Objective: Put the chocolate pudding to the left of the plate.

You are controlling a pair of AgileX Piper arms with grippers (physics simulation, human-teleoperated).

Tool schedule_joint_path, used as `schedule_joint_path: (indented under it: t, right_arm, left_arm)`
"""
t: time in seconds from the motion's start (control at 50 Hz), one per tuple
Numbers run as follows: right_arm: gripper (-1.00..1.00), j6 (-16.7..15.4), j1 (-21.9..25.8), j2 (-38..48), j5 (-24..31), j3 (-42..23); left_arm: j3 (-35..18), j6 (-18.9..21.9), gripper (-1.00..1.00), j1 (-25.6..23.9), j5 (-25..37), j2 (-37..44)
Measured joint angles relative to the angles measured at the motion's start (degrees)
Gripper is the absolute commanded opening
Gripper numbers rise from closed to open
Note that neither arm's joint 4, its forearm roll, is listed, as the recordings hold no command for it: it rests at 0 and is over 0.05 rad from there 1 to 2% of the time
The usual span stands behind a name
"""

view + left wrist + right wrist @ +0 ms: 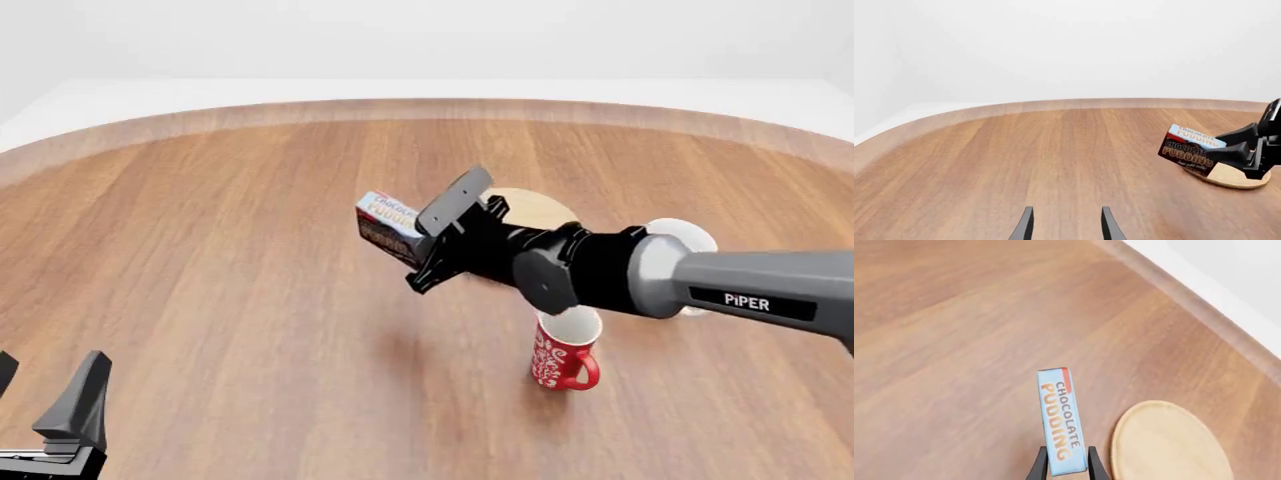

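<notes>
Both arms were in play, but only my right gripper (1067, 467) had work: its jaws were pinching the chocolate pudding (387, 226) by its broad faces, the light blue top facing the wrist camera. I held the box aloft, tilted, just off the left edge of the plate (1167, 442), because that bare wood beside the rim was where it belonged. In the front view the box showed left of the tan disc, with the arm crossing over the red patterned mug (563, 356) and hiding most of the white mug (677, 239) behind it. My left gripper (1066, 226) sat low and well apart, jaws spread and holding nothing, out of the way. Lowering looked like the next call.
</notes>
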Motion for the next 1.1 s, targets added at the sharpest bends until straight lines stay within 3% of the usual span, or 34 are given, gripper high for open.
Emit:
schedule_joint_path:
  t: [0.56, 1.1]
  right_arm:
    - [-1.00, -1.86, -1.49, 11.45, 5.62, -16.40]
    - [-1.00, -1.12, -2.49, 21.44, 6.62, -25.88]
  left_arm:
    - [0.00, 0.00, 1.00, 0.00, 0.00, 0.00]
    - [0.00, 0.00, 1.00, 0.00, 0.00, 0.00]
